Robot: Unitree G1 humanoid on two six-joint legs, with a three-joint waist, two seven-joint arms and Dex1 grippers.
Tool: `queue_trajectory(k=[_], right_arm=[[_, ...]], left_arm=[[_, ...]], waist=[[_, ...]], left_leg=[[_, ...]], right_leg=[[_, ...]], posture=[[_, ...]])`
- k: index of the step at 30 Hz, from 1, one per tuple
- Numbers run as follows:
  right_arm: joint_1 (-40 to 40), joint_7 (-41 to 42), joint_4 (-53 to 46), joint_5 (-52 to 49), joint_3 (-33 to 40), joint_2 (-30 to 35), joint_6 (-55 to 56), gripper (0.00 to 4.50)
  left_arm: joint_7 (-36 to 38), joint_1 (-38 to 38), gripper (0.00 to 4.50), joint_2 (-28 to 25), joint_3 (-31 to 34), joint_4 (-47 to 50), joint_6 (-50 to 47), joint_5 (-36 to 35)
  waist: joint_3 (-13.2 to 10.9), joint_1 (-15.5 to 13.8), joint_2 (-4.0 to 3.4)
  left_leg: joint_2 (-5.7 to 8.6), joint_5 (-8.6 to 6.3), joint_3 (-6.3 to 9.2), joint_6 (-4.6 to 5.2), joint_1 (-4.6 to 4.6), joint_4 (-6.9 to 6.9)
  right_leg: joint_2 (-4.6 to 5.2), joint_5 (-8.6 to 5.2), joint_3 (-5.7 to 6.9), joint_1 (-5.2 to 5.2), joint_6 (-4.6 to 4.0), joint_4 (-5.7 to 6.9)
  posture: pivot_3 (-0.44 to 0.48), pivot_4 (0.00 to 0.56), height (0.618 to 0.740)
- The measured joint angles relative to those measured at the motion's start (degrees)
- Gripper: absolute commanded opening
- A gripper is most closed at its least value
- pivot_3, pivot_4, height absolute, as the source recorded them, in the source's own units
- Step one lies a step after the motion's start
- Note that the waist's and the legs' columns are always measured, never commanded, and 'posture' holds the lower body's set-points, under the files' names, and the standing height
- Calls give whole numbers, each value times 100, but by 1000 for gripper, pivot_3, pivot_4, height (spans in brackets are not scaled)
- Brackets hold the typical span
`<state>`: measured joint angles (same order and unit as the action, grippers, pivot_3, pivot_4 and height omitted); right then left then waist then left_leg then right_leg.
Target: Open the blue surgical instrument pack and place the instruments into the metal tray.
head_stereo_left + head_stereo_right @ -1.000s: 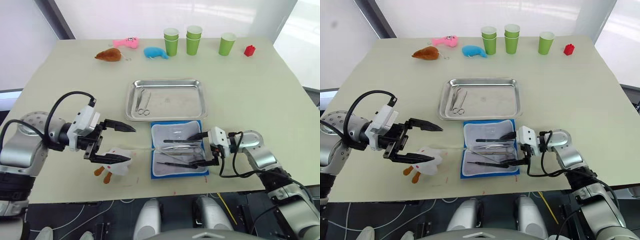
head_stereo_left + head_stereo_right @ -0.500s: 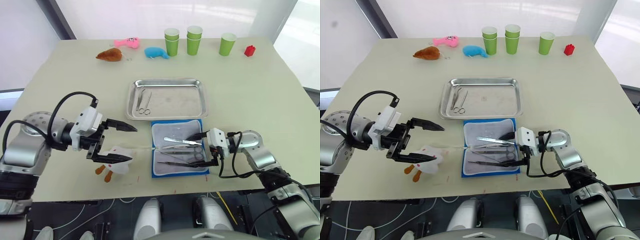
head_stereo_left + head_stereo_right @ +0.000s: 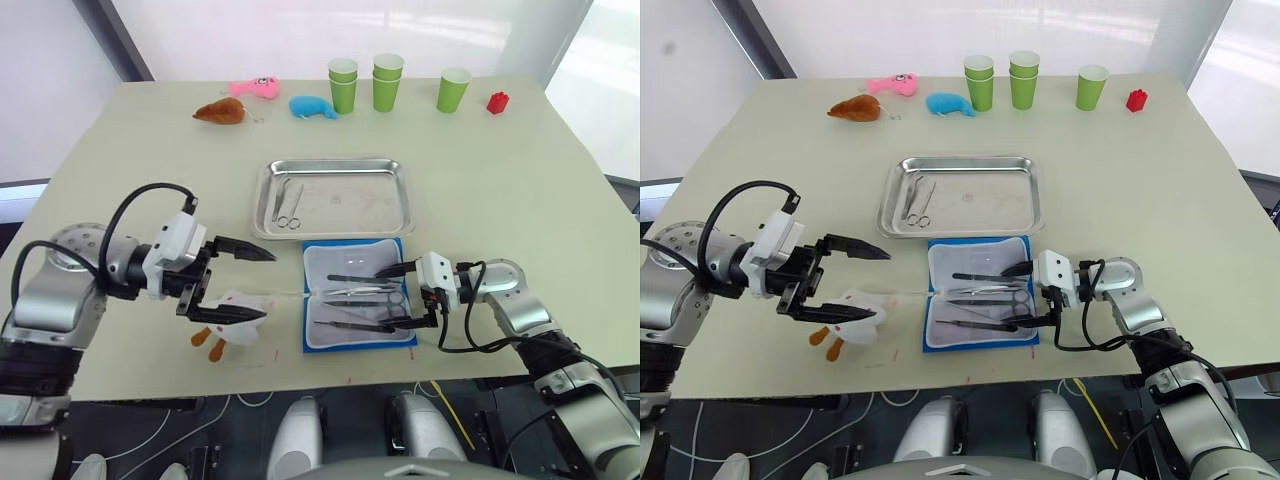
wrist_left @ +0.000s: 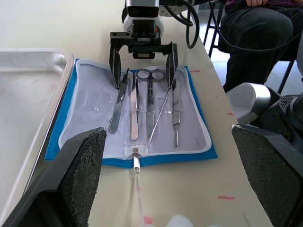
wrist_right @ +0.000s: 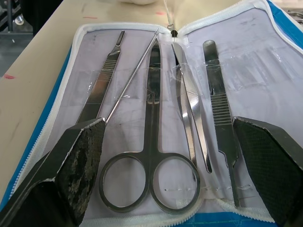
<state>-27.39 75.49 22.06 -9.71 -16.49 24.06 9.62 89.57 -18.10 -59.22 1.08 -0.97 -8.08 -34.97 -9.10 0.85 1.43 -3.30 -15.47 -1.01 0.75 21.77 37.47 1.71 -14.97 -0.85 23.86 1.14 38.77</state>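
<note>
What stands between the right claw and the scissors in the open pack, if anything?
Nothing visible stands in the way. The right claw is open, its fingers spread on either side of the instruments, and the scissors lie uncovered on the pale lining of the blue surgical instrument pack. The other tools lie close beside them.

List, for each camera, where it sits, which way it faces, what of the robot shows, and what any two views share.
Left eye: on the head, facing down over the table; both arms show, left tool open, right tool open over the opened blue pack.
Right eye: same head, same scene, metal tray beyond.
Left wrist: faces along its fingers toward pack and right tool.
Right wrist: looks down at scissors between its fingers.
Shared: both wrist views show the scissors.
</note>
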Motion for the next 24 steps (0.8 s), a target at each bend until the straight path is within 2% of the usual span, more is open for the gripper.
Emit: queue_trajectory(k=[24], right_arm=[[-10,11,39,5,0,-11,-10,4500]], left_arm=[[3,-349,4457,9,-419,-548,404,55]], waist=[[0,-2,1]], left_leg=[[0,0,-1,0,-2,3]], right_leg=[[-1,0,-1,0,-1,6]], posture=[[0,150,740]])
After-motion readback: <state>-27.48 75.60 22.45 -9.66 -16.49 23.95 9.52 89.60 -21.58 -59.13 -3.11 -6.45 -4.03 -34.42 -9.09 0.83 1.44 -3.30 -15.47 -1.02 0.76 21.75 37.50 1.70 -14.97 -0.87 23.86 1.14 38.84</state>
